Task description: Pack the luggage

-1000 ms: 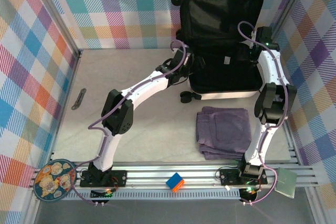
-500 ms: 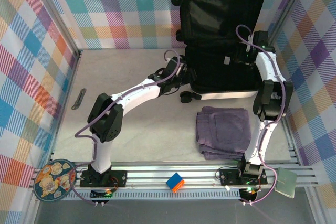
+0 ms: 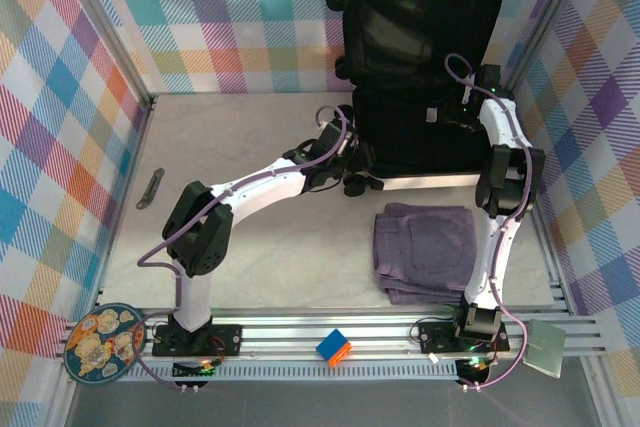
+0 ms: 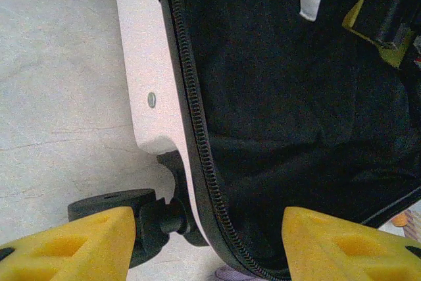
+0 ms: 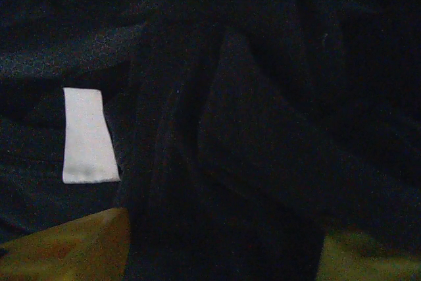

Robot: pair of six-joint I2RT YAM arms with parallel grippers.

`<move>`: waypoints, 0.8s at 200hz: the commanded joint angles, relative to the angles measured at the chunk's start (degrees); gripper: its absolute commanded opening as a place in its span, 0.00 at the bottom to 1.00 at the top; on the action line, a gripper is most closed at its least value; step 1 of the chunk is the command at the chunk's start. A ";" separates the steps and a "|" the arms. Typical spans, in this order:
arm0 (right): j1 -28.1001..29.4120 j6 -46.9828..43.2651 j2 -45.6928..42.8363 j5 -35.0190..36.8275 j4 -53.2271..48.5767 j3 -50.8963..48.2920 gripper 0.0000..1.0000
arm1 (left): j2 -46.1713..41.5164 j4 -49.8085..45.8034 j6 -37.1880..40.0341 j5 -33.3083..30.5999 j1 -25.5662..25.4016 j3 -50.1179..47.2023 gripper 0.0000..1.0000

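Observation:
The luggage (image 3: 430,182), a white hard-shell suitcase, lies open on the table with its lid leaning against the back wall. Black fabric fills its base. My left gripper (image 3: 355,169) is at the case's front-left corner. In the left wrist view this gripper (image 4: 210,245) stands open, its yellow fingers (image 4: 72,245) astride a black wheel (image 4: 108,205) and the zipper rim of the white shell (image 4: 141,64). My right gripper (image 3: 462,115) reaches into the base from the right. It (image 5: 217,255) stands open over a fold of black garment (image 5: 250,129) with a white tag (image 5: 89,135).
A folded purple garment (image 3: 425,247) lies on the table in front of the case, beside the right arm. A dark slim tool (image 3: 152,189) lies far left. On the front rail sit a patterned round plate (image 3: 100,344), an orange-and-blue cube (image 3: 334,347) and a greenish square (image 3: 545,347).
My left gripper has slid along the case's left side down to the front-left wheel. The right arm has straightened and reached deeper into the base.

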 commanded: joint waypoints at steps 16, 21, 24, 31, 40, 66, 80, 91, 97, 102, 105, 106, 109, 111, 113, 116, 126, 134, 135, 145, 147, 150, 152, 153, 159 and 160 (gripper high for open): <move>0.63 0.09 3.80 -2.84 -3.07 3.58 0.67 | -2.84 0.21 0.95 -1.31 -0.51 -0.53 0.60; 0.62 -0.01 4.08 -2.94 -3.24 3.81 0.67 | -2.86 0.12 0.88 -1.40 -0.56 -0.55 0.60; 0.67 -0.15 4.23 -3.07 -3.28 3.95 0.67 | -2.85 0.11 0.88 -1.42 -0.56 -0.56 0.60; 0.70 -0.24 4.45 -3.29 -3.38 3.98 0.67 | -2.93 0.11 0.88 -1.51 -0.61 -0.59 0.60; 0.80 -0.41 4.70 -3.53 -3.53 4.04 0.68 | -3.03 0.11 0.88 -1.67 -0.60 -0.74 0.60; 1.16 -0.99 5.20 -4.48 -3.91 4.19 0.69 | -3.11 0.20 0.88 -1.65 -0.63 -0.99 0.60; 1.16 -0.90 5.26 -4.62 -3.96 4.08 0.69 | -3.20 0.13 0.96 -1.55 -0.67 -1.19 0.60; 1.16 -0.77 4.55 -4.82 -3.25 3.33 0.69 | -3.51 0.11 1.01 -1.51 -0.64 -1.43 0.60; 1.15 -0.60 3.79 -5.07 -2.33 2.48 0.69 | -3.65 0.20 1.12 -1.57 -0.66 -1.67 0.60; 1.16 -0.40 2.96 -5.27 -1.45 1.48 0.69 | -3.87 0.20 1.24 -1.61 -0.66 -1.80 0.60; 1.16 -0.28 2.48 -5.38 -0.94 0.91 0.69 | -4.00 0.15 1.23 -1.64 -0.65 -1.84 0.60; 1.15 -0.19 2.29 -5.44 -0.76 0.75 0.69 | -4.08 0.13 1.23 -1.70 -0.68 -1.87 0.60; 1.18 -0.07 1.83 -5.60 -0.10 0.19 0.70 | -4.20 0.13 1.34 -1.72 -0.70 -1.93 0.60; 1.15 0.01 1.41 -5.70 0.23 -0.22 0.70 | -4.24 0.12 1.32 -1.76 -0.70 -2.01 0.60; 1.14 0.12 1.00 -5.74 0.58 -0.56 0.70 | -4.43 0.11 1.36 -1.81 -0.70 -2.14 0.60; 1.16 0.29 0.42 -5.80 1.15 -1.13 0.70 | -4.55 0.16 1.47 -1.92 -0.68 -2.23 0.60; 1.13 0.80 -1.43 -6.00 2.82 -2.76 0.70 | -5.07 0.20 1.62 -2.16 -0.64 -2.63 0.61; 1.14 1.02 -2.82 -6.11 3.96 -3.70 0.71 | -5.51 0.20 1.74 -2.41 -0.63 -2.94 0.61; 1.18 1.03 -3.00 -6.11 4.07 -3.84 0.71 | -5.59 0.20 1.79 -2.39 -0.66 -2.94 0.61; 1.14 1.20 -4.39 -5.90 5.19 -4.49 0.72 | -6.03 0.20 2.09 -2.56 -0.70 -3.29 0.61; 1.16 1.21 -4.67 -5.75 5.33 -4.59 0.72 | -6.13 0.20 2.15 -2.58 -0.70 -3.30 0.61; 1.14 1.21 -5.00 -5.57 5.56 -4.60 0.72 | -6.32 0.20 2.19 -2.61 -0.69 -3.41 0.61; 1.18 1.21 -5.26 -5.45 5.60 -4.64 0.72 | -6.35 0.20 2.26 -2.68 -0.66 -3.48 0.61; 1.11 1.21 -5.37 -5.34 5.64 -4.62 0.72 | -6.40 0.20 2.27 -2.71 -0.64 -3.48 0.61; 1.14 1.29 -6.04 -4.79 5.84 -4.59 0.72 | -6.70 0.20 2.34 -2.67 -0.62 -3.70 0.61; 1.13 1.34 -6.19 -4.70 5.85 -4.55 0.72 | -6.71 0.20 2.36 -2.66 -0.66 -3.72 0.60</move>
